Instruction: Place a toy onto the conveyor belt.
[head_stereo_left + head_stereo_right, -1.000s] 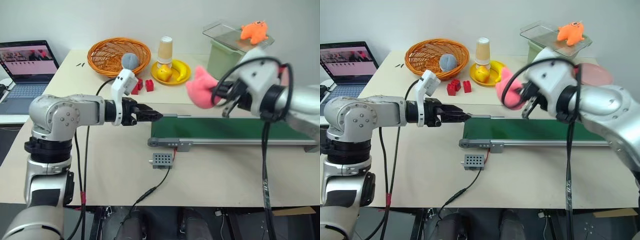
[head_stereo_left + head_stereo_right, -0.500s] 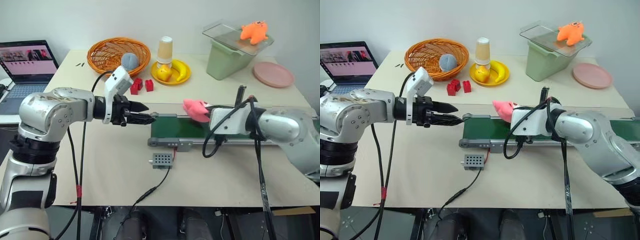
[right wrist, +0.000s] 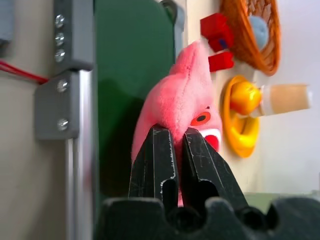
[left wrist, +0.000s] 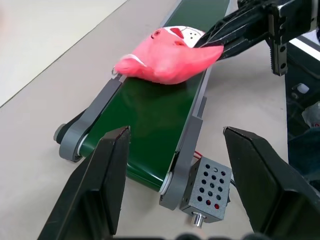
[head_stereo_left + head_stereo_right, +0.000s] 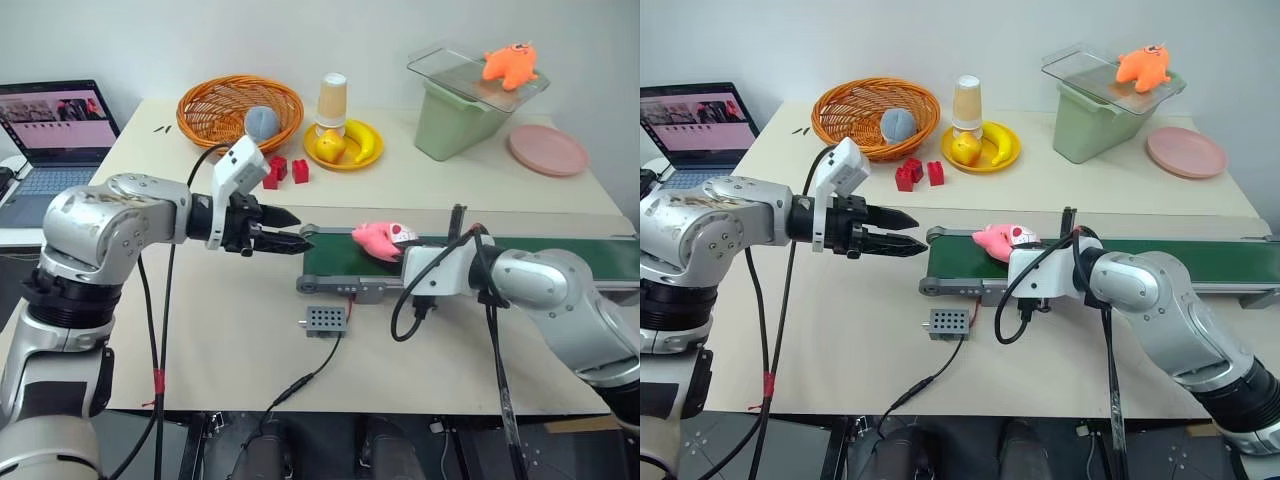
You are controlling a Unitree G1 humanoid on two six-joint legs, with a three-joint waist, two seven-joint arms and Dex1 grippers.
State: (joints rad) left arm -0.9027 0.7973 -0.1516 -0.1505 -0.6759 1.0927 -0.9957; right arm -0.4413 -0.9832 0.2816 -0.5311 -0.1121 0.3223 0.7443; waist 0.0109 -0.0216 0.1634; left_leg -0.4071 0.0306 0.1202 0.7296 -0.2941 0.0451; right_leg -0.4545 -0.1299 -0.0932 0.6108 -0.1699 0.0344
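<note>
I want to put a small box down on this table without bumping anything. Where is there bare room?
Free: the table in front of the conveyor belt, beside the small grey box, and the strip between the belt and the pink plate. Crowded: the back, around the basket and yellow dish, and the belt's end, where the right hand holds the pink toy.

No text or labels can be read.
</note>
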